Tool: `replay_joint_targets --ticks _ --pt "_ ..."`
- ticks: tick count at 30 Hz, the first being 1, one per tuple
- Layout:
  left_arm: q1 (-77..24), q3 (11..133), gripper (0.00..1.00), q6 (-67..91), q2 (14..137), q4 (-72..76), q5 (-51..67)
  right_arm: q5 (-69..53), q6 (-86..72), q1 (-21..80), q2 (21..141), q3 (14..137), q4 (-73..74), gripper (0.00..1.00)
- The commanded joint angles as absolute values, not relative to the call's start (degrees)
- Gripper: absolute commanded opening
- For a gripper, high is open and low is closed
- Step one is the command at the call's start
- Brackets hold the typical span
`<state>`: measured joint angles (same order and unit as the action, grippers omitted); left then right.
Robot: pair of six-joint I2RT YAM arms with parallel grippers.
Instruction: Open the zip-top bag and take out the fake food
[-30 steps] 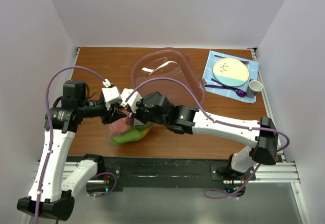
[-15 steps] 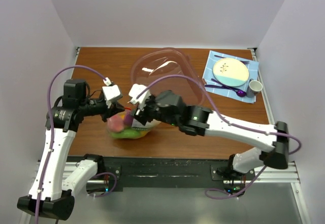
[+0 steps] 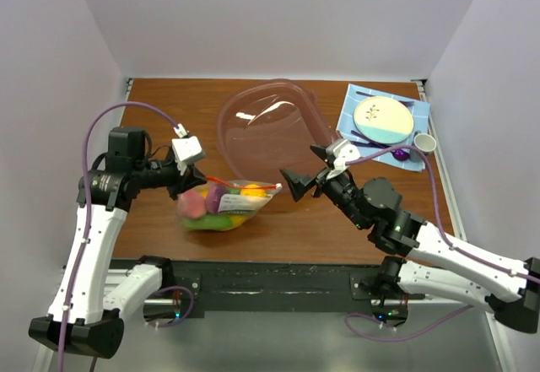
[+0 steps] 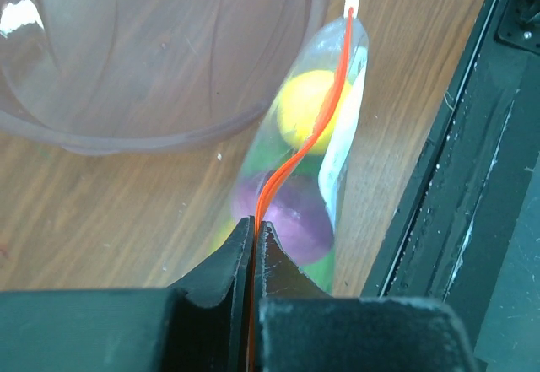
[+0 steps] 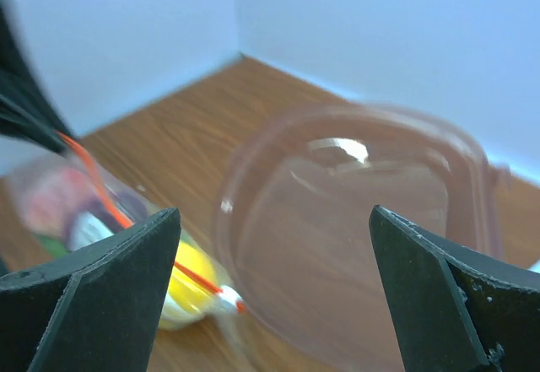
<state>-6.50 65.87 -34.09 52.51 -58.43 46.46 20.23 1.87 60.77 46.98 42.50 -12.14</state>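
The zip-top bag hangs from my left gripper over the table, at front left of centre, with its orange-red zip strip on top. Fake food fills it: a pink piece, a yellow piece and a purple piece. My left gripper is shut on the strip's left end, and the strip runs out from between its pinched jaws. To the right of the bag, apart from it, my right gripper is wide open and empty. In the blurred right wrist view the bag shows past its left finger.
A large clear pinkish bowl sits just behind the bag, close to both grippers. At the back right lies a blue placemat with a plate, a white cup and purple cutlery. The table's black front rail runs beside the bag.
My right gripper has let go of the bag, opened wide and drawn back to the right. My left gripper has shut on the zip strip's left end. The bag now hangs from my left gripper, its strip sticking out rightward.
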Motion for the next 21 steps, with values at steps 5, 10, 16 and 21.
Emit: replay_joint_targets --ticks 5,10,16,21 --pt "-6.50 80.22 0.00 -34.01 53.88 -63.98 49.83 12.48 -3.43 57.04 50.80 36.12 -24.95 0.99" --pt "-6.50 84.28 0.00 -33.22 53.96 -66.71 50.45 5.13 -5.62 53.88 51.59 35.33 -28.99 0.98" --pt "-6.50 84.20 0.00 -33.49 54.05 -67.59 51.41 -2.54 -6.86 52.21 55.80 37.35 -30.41 0.92" --pt "-6.50 84.73 0.00 -33.13 53.97 -67.94 51.59 -10.17 -7.73 49.84 57.92 38.23 -30.94 0.88"
